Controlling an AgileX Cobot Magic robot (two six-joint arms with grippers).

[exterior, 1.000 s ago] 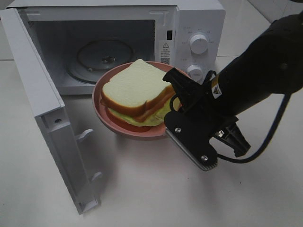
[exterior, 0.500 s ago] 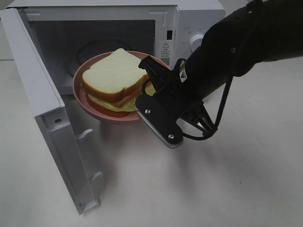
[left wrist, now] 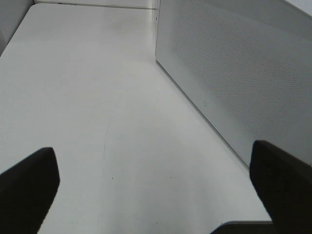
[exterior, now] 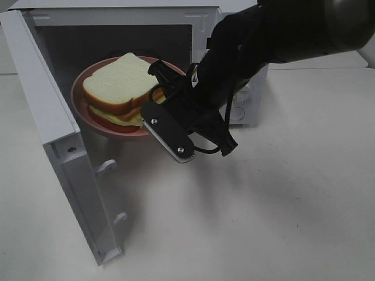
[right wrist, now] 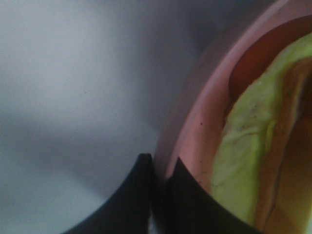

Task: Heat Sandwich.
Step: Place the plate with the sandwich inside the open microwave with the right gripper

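One pink plate, pinched at the rim by the right gripper, jaws closed tight on that edge. Bearing the sandwich, held at the mouth of the open microwave. Farther left and closer to the cavity than a second ago. Left gripper spread wide, holding nothing, high over the table beside a perforated white wall.
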